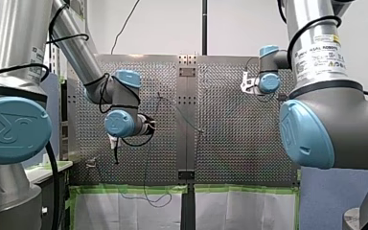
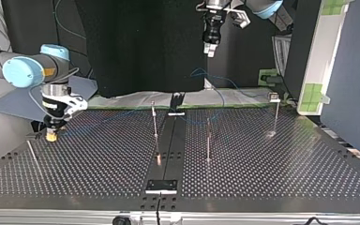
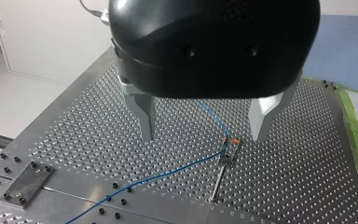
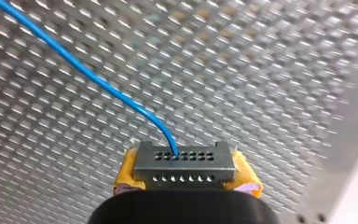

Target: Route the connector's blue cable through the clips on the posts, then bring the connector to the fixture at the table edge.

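My right gripper (image 4: 184, 186) is shut on the grey connector (image 4: 184, 163), its yellow pads (image 4: 247, 179) on either side. The blue cable (image 4: 88, 74) leaves the connector's face over the perforated table. At the top view's left this gripper (image 2: 51, 136) hangs just above the table. My left gripper (image 3: 205, 135) is open, metal fingers (image 3: 145, 116) wide apart, high over a thin post with a clip (image 3: 228, 156). The blue cable (image 3: 168, 170) runs through that clip. In the top view my left gripper (image 2: 210, 47) is high over the table's far edge.
Three thin upright posts (image 2: 154, 123) (image 2: 208, 140) (image 2: 276, 112) stand across the table's middle. A bolted plate (image 2: 161, 186) sits on the centre rail at the near edge. A slim rod (image 2: 33, 157) stands close to my right gripper. Green tape (image 1: 134, 189) lines one table edge.
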Robot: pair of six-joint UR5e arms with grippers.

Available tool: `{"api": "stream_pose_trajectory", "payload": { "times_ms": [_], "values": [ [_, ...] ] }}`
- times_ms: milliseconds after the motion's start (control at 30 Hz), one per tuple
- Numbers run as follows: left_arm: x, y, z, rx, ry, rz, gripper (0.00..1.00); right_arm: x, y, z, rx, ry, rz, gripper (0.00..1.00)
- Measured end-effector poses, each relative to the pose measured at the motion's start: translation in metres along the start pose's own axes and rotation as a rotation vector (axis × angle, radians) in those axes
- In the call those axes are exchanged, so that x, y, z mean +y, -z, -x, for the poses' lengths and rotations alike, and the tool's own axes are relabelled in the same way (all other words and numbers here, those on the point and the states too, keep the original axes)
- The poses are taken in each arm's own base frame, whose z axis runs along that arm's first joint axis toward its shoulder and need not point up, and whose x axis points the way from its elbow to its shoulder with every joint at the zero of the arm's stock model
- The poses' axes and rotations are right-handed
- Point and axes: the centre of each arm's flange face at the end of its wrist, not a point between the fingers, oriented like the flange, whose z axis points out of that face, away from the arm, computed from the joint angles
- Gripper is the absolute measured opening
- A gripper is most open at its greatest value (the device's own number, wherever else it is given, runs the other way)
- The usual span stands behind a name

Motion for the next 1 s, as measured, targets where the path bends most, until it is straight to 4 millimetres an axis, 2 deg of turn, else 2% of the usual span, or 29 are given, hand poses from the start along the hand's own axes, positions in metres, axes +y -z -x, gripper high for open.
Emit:
{"api": "stream_pose_trajectory", "payload": {
  "times_ms": [300,533,667,833,1000],
  "values": [
    [0.003,-0.002,0.0,0.0,-0.002,0.01,1.0,0.012,0.016,-0.045,0.017,0.044,0.06,0.0],
    [0.004,-0.003,0.0,0.005,-0.01,0.015,1.0,0.023,0.033,-0.063,0.034,0.053,0.099,0.0],
    [0.005,-0.002,0.0,0.007,-0.013,0.016,1.0,0.036,0.041,-0.072,0.062,0.055,0.135,0.0],
    [0.005,-0.002,0.0,0.012,-0.017,0.018,1.0,0.045,0.053,-0.076,0.079,0.061,0.158,0.0],
    [0.005,-0.002,0.0,0.013,-0.019,0.018,1.0,0.052,0.054,-0.053,0.032,0.081,0.17,0.0]
  ]
}}
